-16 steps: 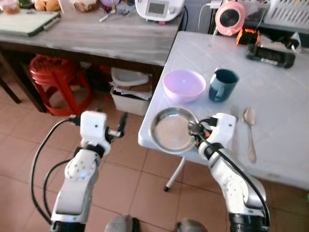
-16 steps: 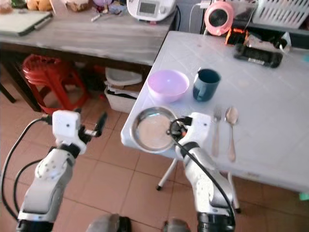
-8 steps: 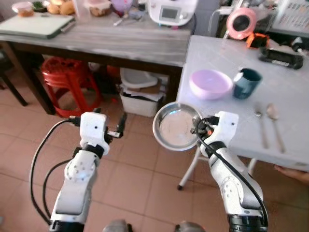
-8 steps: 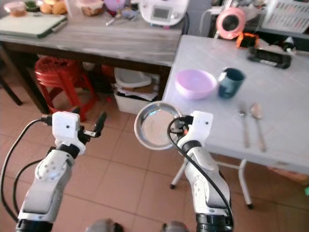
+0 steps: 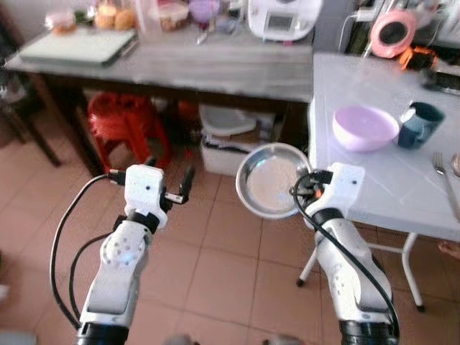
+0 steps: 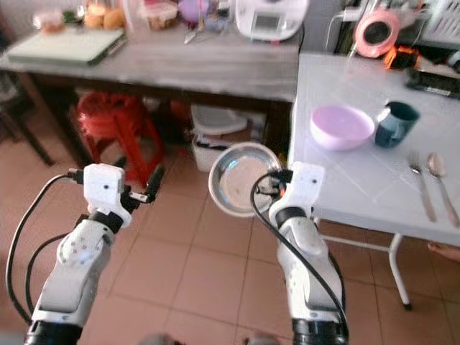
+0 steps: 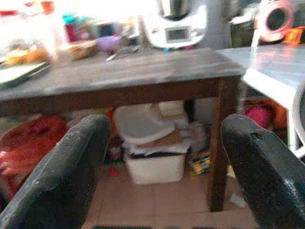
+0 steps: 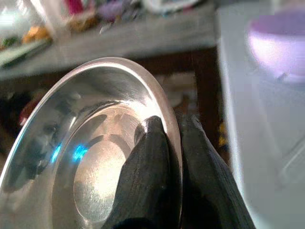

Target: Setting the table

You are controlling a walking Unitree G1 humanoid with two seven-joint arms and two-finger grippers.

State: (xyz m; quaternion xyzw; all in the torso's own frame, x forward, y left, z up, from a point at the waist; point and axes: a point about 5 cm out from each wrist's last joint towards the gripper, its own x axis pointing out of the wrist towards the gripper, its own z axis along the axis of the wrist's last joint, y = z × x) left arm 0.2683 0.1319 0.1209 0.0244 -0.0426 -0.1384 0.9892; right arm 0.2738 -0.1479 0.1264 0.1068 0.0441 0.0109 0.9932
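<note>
Plate [image 5: 272,180] pinched by right hand [image 8: 169,143] beside white table [image 5: 374,187].

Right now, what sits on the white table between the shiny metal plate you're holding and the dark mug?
The pink bowl sits between the metal plate and the mug, as the left eye view shows.
</note>
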